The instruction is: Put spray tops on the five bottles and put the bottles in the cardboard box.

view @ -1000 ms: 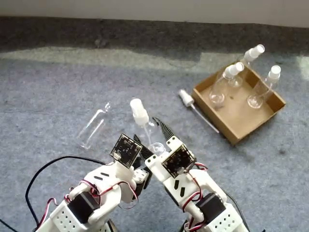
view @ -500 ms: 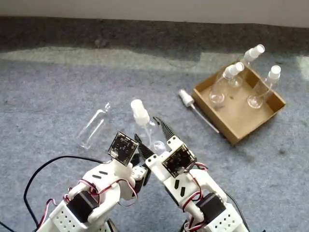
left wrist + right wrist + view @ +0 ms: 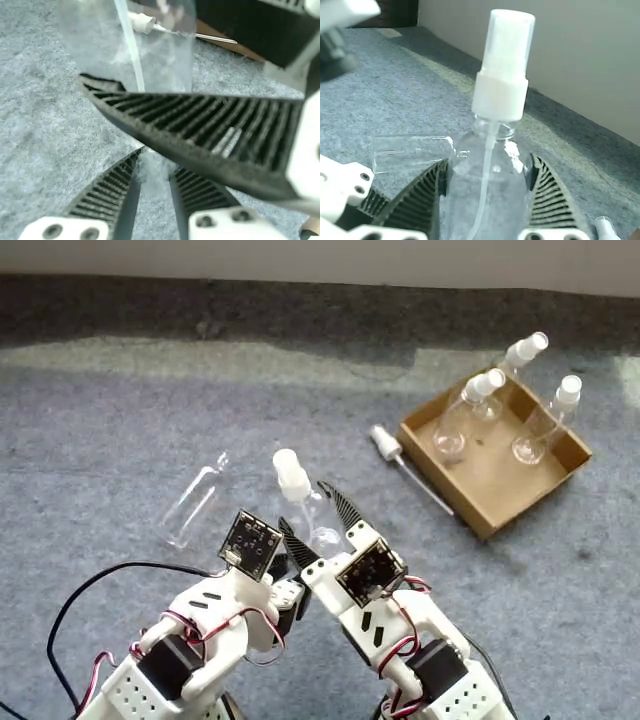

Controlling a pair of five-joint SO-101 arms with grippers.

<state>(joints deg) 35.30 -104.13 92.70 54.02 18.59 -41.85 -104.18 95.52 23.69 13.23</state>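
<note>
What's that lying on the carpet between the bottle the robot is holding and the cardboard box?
A loose spray top with its long tube, seen in the high view.

The left arm (image 3: 215, 615) draws back a little and swings toward the left of the high view. Its camera board (image 3: 250, 545) slides away from the right arm (image 3: 400, 625). The bottle (image 3: 312, 520) in the right gripper (image 3: 325, 515) stays almost in place.

— What is lying under everything?
— A grey fuzzy carpet (image 3: 120, 420) is covering the whole floor, and a thin black cable (image 3: 75, 605) is looping across it at near left.
— And at the far side?
— A pale wall strip (image 3: 320, 258) is running along it.
</note>
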